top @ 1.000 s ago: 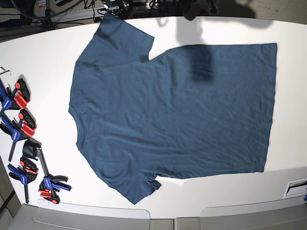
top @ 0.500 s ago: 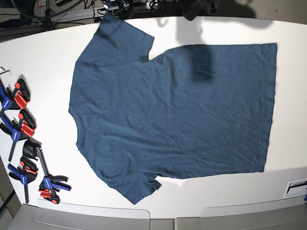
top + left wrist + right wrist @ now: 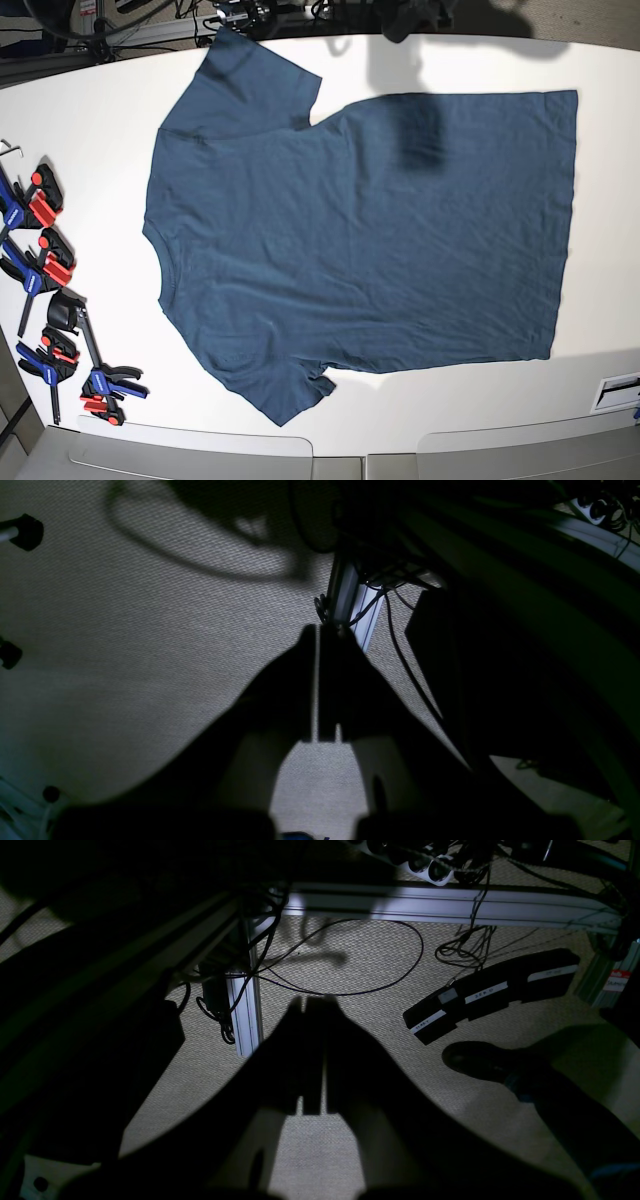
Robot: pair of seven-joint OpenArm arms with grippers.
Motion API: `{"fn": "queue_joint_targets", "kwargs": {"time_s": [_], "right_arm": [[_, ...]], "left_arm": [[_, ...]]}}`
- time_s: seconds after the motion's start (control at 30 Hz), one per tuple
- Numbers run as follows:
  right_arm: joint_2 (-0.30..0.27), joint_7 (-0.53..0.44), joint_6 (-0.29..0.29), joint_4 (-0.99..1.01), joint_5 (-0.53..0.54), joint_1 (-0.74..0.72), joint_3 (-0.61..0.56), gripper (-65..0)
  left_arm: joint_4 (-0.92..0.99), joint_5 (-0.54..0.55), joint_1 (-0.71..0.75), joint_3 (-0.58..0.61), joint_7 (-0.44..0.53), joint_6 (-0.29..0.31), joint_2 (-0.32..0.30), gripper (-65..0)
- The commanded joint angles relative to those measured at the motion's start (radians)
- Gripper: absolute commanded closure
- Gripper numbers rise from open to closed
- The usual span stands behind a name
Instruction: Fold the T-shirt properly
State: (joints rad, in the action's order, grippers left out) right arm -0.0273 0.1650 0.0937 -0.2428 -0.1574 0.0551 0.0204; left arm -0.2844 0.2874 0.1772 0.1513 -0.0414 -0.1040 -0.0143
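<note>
dark silhouettes are all the wrist views give: left claw (image 3: 318, 680) and right claw (image 3: 314, 1050) pressed together over carpet. navy t-shirt (image 3: 370, 240) lies flat, unfolded, on white desk (image 3: 90, 130).

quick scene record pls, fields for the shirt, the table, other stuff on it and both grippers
garment: plain dark navy-blue short-sleeved T-shirt, spread flat, unfolded, collar end toward the base view's left
surface: white table
other items: red, blue and black clamps in a row along the table's left edge
left gripper: shut, holding nothing, over carpeted floor
right gripper: shut, holding nothing, over carpeted floor
arms over the shirt: none
</note>
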Motion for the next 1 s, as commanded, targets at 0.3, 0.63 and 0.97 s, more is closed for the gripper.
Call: {"fn": "queue_joint_targets", "kwargs": {"time_s": [0.3,0.63,0.97], "right_arm": [[-0.029,-0.003,0.005,-0.011,0.0,0.019,-0.001,0.0],[-0.091,-0.007,0.005,-0.195,0.006,0.182,-0.001,0.0],[-0.139,-0.006,0.031,-0.596,0.169,0.482,-0.001,0.0]], "left_arm": [[-0.114,0.002,0.087,0.0,0.005,-0.008,-0.032,0.0],[-0.394,0.001,0.307,0.0,0.009,-0.009,-0.137,0.0],[-0.787,0.001,0.613,0.0,0.007,-0.009,-0.269,0.0]]}}
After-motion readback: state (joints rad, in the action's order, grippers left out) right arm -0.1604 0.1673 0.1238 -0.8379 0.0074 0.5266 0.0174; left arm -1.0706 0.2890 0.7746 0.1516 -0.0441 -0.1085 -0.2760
